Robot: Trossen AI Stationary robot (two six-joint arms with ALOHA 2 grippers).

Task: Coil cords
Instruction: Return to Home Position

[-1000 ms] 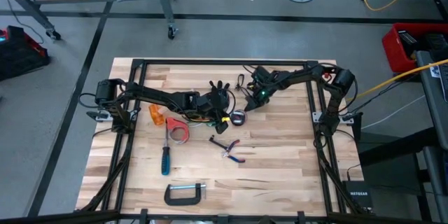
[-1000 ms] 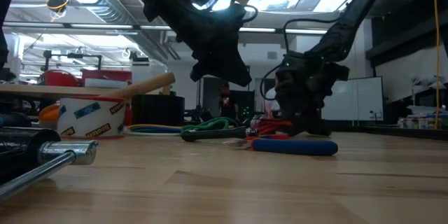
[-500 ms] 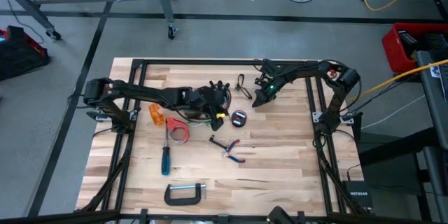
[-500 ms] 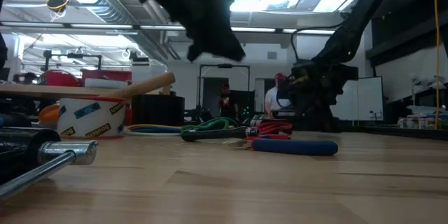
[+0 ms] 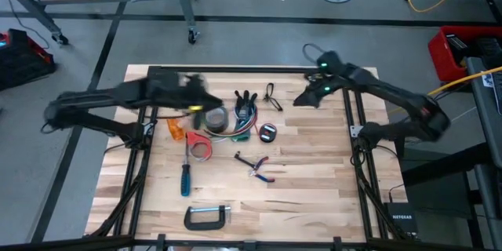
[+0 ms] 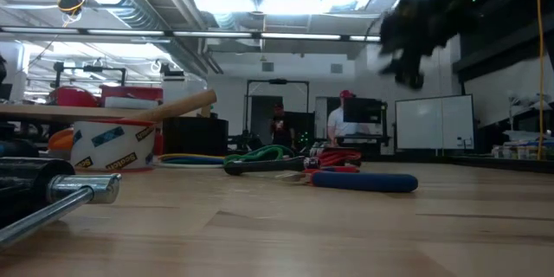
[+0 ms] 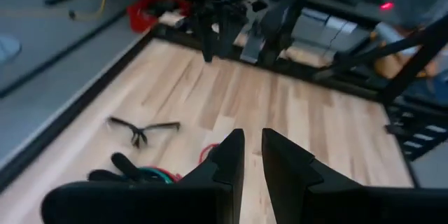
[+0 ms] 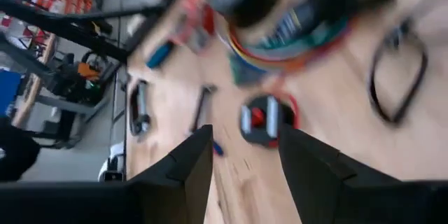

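Counter (image 5: 314,188), wooden, dark frame around it. Landmark: grey tape roll (image 5: 216,119), flat on the counter. Cord coil with red (image 5: 268,132): small, wound tight, flat on the counter on the right-arm side of the tape roll, beyond a loose multicoloured wire bundle (image 5: 239,128) that touches the roll. Black cord loop (image 5: 272,94): thin, also on the right-arm side of the tape roll, apart from the red coil and higher in the high view. Left pincer (image 7: 253,136): released, fingers only a narrow slit apart, nothing between them; over the counter just beside the tape roll on its left-arm side, blurred. Right pincer (image 8: 245,131): released, fingers part open, empty; raised off the counter, well apart from the tape roll, past the black cord loop. Red-handled pliers (image 5: 257,166), blue-handled screwdriver (image 5: 186,179) and C-clamp (image 5: 208,217): lower in the high view than the tape roll, all apart from both cords.
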